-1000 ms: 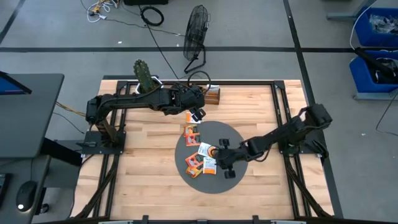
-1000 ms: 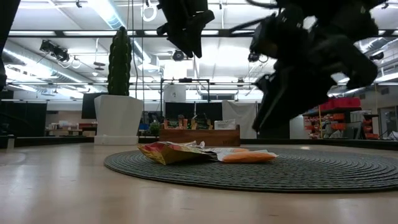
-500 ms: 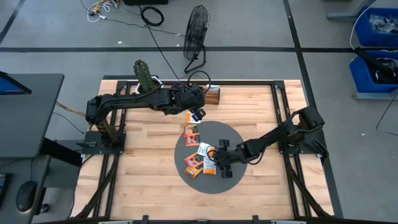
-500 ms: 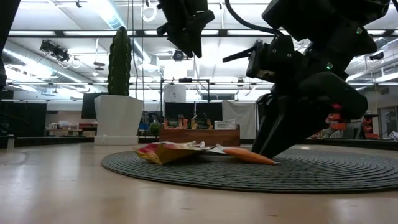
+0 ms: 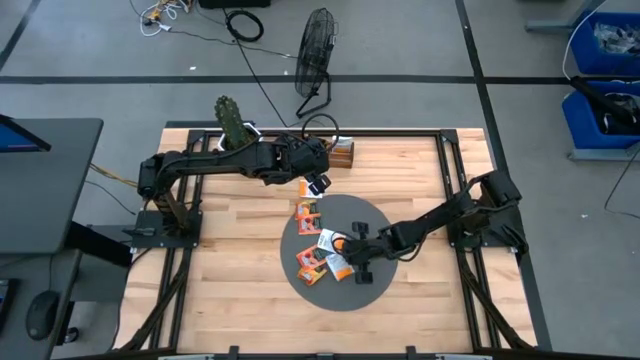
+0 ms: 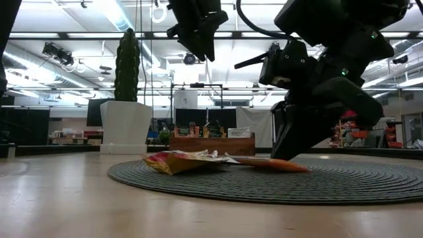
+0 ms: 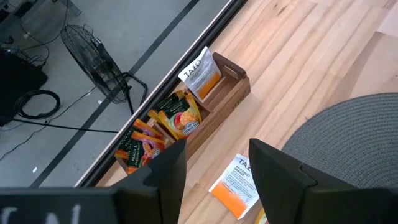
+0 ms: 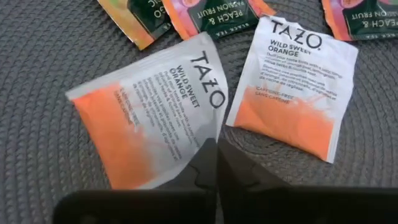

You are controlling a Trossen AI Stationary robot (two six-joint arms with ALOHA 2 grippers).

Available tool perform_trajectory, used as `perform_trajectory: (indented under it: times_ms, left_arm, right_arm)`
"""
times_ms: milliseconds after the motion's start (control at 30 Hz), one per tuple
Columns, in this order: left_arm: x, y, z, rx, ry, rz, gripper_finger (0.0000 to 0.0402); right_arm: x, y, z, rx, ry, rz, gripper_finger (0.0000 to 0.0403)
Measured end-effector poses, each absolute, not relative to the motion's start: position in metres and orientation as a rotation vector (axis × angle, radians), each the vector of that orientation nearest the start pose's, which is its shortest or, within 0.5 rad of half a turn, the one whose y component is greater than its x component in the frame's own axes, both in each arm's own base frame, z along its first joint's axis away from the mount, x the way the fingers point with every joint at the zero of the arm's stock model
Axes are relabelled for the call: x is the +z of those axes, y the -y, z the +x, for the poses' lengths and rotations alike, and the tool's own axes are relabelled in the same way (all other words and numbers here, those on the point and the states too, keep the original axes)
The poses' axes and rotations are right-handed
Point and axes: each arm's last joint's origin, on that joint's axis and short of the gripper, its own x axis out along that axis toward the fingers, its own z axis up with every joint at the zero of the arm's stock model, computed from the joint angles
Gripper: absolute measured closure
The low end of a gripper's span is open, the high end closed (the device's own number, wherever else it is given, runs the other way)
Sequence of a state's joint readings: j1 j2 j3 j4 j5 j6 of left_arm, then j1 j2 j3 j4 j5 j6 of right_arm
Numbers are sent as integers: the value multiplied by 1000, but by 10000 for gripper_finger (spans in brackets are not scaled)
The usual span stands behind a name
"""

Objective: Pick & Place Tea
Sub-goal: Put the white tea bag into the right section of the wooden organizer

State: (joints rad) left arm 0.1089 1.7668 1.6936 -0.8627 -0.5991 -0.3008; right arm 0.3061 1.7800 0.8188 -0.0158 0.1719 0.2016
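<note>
Several tea sachets [image 5: 312, 240] lie on a grey round mat [image 5: 372, 222] in the middle of the table. My right gripper [image 8: 216, 154] is down on the mat, shut on a white-and-orange sachet [image 8: 146, 127]. A second such sachet [image 8: 292, 87] lies flat beside it. My left gripper [image 7: 214, 168] hangs open and high above the table, near the wooden tray [image 7: 221, 93], with nothing between its fingers. The tray holds upright sachets [image 7: 180, 115]. One more sachet [image 7: 236, 185] lies on the bare wood below the left gripper. My right gripper pinches the white-and-orange sachet at its corner [image 8: 200, 138] between its two fingers. The fingers slant down from the table's right side. The rest of the sachet [image 6: 274, 163] lies on the mat.
The wooden tray [image 5: 340, 152] stands at the far edge, behind the mat. A cactus in a white pot [image 5: 232, 122] stands at the far left corner. A fan [image 5: 318, 45] stands on the floor beyond the table. Bare wood lies left and near of the mat.
My right gripper has sunk toward the mat and a little toward the table's left, coming down onto the orange sachet. That sachet has shifted slightly on the mat under the fingers.
</note>
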Motion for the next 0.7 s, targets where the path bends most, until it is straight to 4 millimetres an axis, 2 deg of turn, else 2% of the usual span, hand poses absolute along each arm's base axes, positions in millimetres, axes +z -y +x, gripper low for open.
perform_trajectory:
  times_ms: [167, 400, 567, 700]
  left_arm:
    - [331, -57, 371, 784, -816, -36, 225]
    - [330, -57, 370, 784, -817, -35, 225]
    - [330, -57, 370, 784, -817, -36, 225]
    - [330, -57, 370, 784, -817, -37, 225]
  right_arm:
    - [131, -90, 300, 34, -937, -41, 400]
    - [185, -81, 284, -30, -794, -112, 401]
    - [216, -57, 271, -237, -720, -213, 402]
    - [224, -34, 267, -366, -729, -294, 402]
